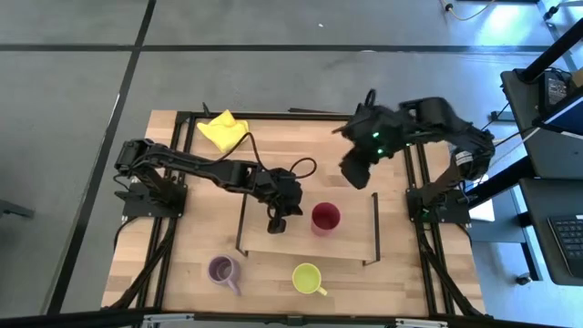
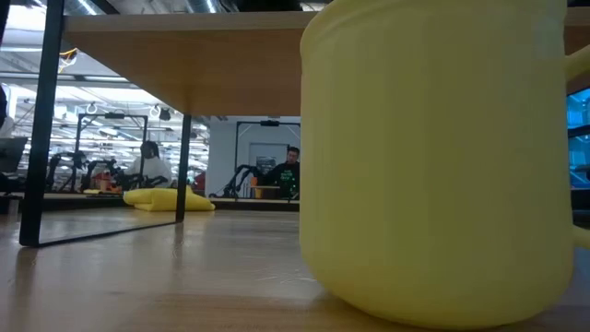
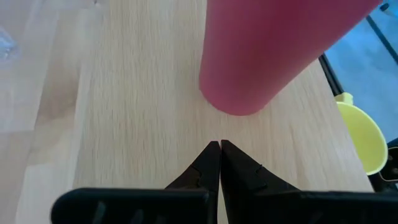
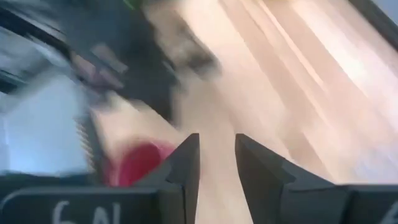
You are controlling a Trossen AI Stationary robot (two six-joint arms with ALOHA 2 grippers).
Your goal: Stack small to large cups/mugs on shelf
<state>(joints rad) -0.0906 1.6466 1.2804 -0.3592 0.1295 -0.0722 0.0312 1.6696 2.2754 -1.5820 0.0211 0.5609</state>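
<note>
Red cup [image 1: 325, 218], smooth cylinder on pale-wood shelf [image 1: 351, 244]; left hand [image 1: 277, 225] pressed together, right hand [image 1: 354, 170] spread.

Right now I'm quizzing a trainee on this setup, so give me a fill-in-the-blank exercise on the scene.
1. The cup standing on the shelf is coloured ____.
2. The left gripper, just short of the red cup, has its fingers ____.
3. The purple mug and the yellow-green mug stand on the ____, not on the shelf.
4. The yellow cloth lies nearest the ____ arm's base.

Missing words: red; shut; tabletop; left
</note>
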